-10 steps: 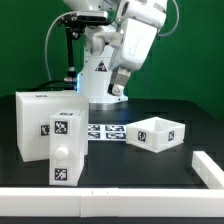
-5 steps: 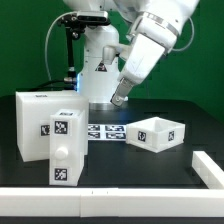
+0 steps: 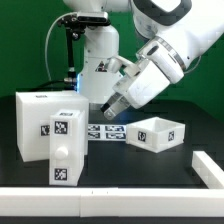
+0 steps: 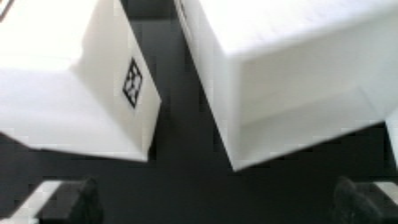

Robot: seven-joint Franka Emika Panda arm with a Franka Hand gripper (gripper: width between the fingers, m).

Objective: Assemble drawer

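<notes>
Three white pieces of the drawer (image 3: 45,120) stood unjoined on the black table (image 3: 150,170), so by my reckoning the assembly had hardly begun. Biggest was the hollow casing (image 3: 30,130) at the exterior view's left; I could not see its opening from where the camera looked. In front of it, nearer the camera, one knobbed tray (image 3: 66,150) stood on end with its knob facing out; whether it touched the casing I could not tell. A second tray (image 3: 158,132) sat open side up, well apart at the exterior view's right, with the marker board (image 3: 104,132) lying flat between. Above that board hung the pincer (image 3: 113,110), off the table and holding nothing. In the wrist view its fingers (image 4: 63,200) stood wide apart, only dark table between them. Both trays were yet to be slid into the casing.
</notes>
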